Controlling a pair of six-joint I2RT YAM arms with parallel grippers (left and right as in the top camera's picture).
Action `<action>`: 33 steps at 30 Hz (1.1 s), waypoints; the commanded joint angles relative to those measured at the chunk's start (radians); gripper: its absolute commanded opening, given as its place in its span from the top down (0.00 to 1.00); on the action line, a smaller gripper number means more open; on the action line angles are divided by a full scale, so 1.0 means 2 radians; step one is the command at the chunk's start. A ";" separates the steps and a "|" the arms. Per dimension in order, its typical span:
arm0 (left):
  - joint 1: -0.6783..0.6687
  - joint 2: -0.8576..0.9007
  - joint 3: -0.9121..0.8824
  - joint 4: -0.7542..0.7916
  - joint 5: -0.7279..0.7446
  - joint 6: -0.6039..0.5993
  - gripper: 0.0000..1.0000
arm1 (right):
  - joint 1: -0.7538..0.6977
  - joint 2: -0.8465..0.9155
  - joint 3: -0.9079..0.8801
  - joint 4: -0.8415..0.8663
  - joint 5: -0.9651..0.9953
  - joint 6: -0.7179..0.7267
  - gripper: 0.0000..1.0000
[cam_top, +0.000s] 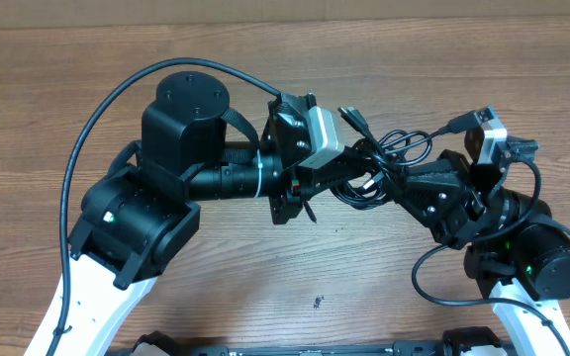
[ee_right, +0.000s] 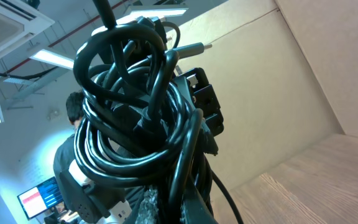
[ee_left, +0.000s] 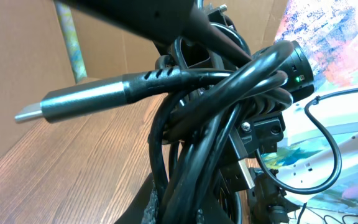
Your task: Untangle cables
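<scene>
Brown wooden tabletop | left gripper and right gripper reach inward — left clenched on tangled thin black cables, right shut against them

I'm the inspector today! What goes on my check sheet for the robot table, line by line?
Surface: wooden table, brown and flat.
Job's things: cables, one tangled black bundle held by the left gripper; plugs stick out.
Clutter: a few dark specks on the table.
Grippers: left gripper shut on the cables; right gripper shut against the cables.
Cables: thick arm wires loop beside the arms.
Surroundings: a person and a screen behind, seen from the right wrist.
</scene>
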 commanded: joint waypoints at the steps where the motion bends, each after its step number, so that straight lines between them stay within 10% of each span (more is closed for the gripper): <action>1: -0.001 0.003 0.008 0.002 0.025 0.005 0.96 | 0.002 -0.006 0.010 -0.001 0.011 0.013 0.95; 6: 0.015 -0.010 0.008 0.002 0.024 0.004 0.96 | 0.001 0.000 0.010 -0.051 0.010 0.007 0.76; 11: 0.056 -0.022 0.008 -0.007 0.023 -0.030 0.96 | 0.001 0.007 0.010 -0.070 0.011 -0.018 0.24; 33: 0.150 -0.011 0.008 -0.126 -0.032 -0.138 0.96 | 0.002 0.014 0.010 -0.356 0.004 -0.375 0.16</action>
